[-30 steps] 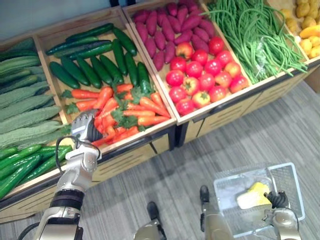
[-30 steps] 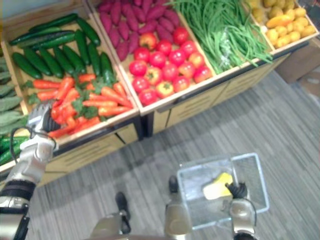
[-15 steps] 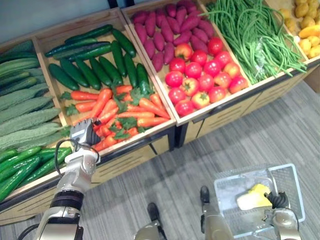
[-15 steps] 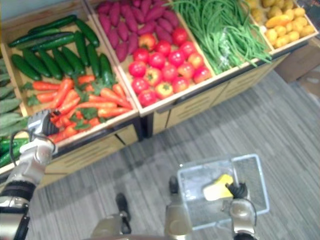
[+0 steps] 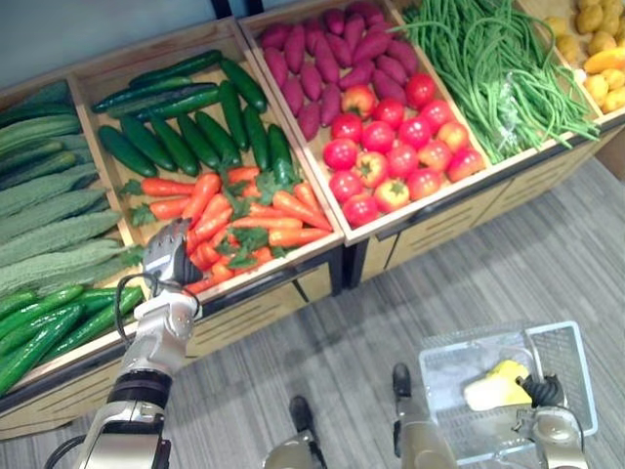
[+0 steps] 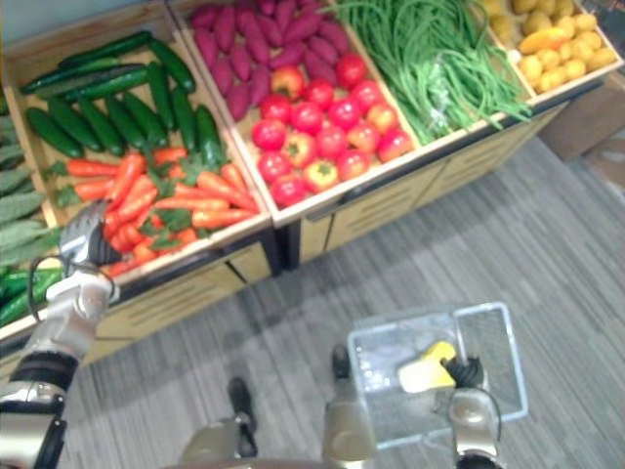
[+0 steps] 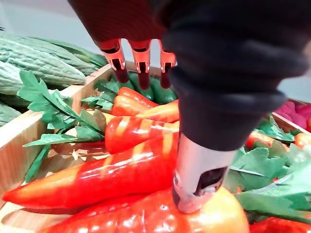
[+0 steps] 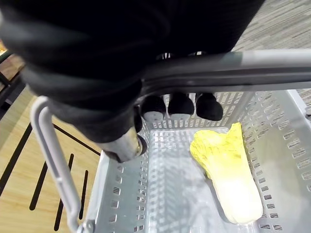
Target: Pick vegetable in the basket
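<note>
Carrots (image 5: 283, 207) lie before cucumbers (image 5: 181, 137), tomatoes (image 5: 391, 156) to their right; a cabbage (image 5: 493, 388) lies in the basket (image 5: 562, 357)

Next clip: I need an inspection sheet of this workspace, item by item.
Surface: wooden produce stand, crates full.
Job's things: carrots in the crate under the left hand; white mesh basket hanging from the right hand, a yellow napa cabbage inside.
Clutter: cucumbers, bitter gourds, purple sweet potatoes, tomatoes, green beans, yellow produce at the far right.
Hands: left hand open, fingers straight over the carrots, thumb on one; right hand curled round the basket's handle.
Cables: black ones at both wrists.
Surroundings: grey plank floor.
</note>
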